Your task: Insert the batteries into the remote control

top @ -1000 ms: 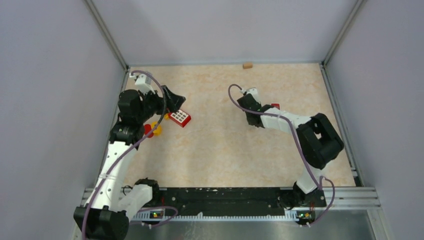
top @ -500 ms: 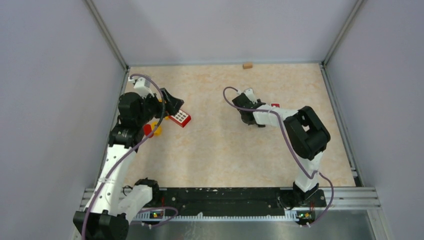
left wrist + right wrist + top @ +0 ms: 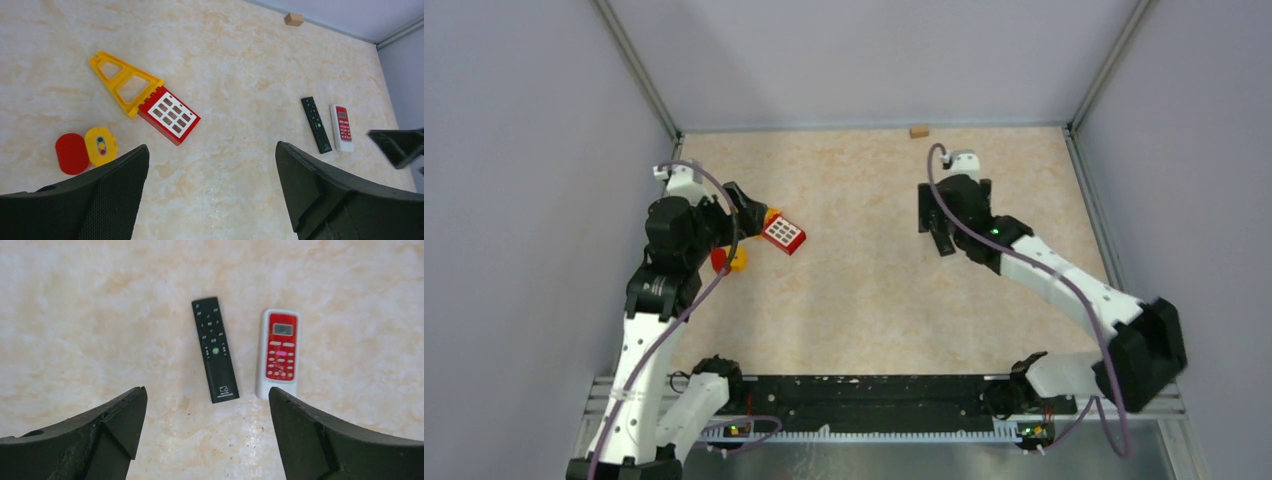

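Note:
Two remotes lie side by side on the table: a slim black remote control (image 3: 215,350) and, to its right, a white remote with a red face (image 3: 280,352). Both also show at the right of the left wrist view, the black remote (image 3: 316,124) and the red-faced remote (image 3: 342,128). My right gripper (image 3: 206,392) hangs open above them, holding nothing. In the top view the right gripper (image 3: 944,235) covers the remotes. My left gripper (image 3: 212,147) is open over bare table, near the toys in the top view (image 3: 749,208). The batteries are out of view.
Toy pieces lie at the left: a yellow triangular frame (image 3: 122,81) joined to a red window block (image 3: 170,115), plus a red disc (image 3: 71,153) and a yellow traffic-light piece (image 3: 101,146). A small wooden block (image 3: 918,130) sits by the back wall.
My right gripper has gone from nearly shut to wide open. The right arm has swung its elbow out to the right. The left gripper has drawn back a little to the left.

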Robot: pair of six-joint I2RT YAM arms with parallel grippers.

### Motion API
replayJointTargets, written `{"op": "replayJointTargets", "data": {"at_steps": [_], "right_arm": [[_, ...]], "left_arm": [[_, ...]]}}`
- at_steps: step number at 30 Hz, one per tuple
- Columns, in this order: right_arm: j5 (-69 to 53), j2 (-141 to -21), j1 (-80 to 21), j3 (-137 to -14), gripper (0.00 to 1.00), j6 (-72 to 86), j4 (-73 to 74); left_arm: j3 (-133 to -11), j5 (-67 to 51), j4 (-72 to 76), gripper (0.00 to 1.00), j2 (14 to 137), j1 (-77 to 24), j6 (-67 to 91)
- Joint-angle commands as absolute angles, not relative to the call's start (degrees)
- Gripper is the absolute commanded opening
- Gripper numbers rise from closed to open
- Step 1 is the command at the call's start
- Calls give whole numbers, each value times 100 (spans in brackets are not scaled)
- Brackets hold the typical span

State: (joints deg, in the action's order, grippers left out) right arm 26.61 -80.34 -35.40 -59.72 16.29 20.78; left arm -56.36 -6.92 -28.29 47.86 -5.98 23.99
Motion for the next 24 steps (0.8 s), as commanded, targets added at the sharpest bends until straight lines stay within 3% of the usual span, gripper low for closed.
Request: {"op": "replayJointTargets", "data": {"at_steps": [1, 8, 13, 19, 24], "right_arm": [[3748, -6304, -3531, -5662, 93, 2004, 2028], [5458, -3772, -3531, -5308, 94, 1506, 2264], [6450, -2672, -3531, -5404, 95, 1060, 2740], [6851, -1924, -3534, -5450, 95, 957, 2784], [6849, -1977, -3533, -5375, 96, 947, 2612]], "left_arm": [[-5820, 181, -2935, 99, 4103, -580, 2224], [-5647, 929, -2874, 99, 3242, -580, 2118], [-5358, 1237, -2673, 99, 2676, -580, 2049], [-5175, 1396, -2625, 99, 2386, -580, 2111], [-5157, 1417, -2608, 99, 2313, -580, 2047]]}}
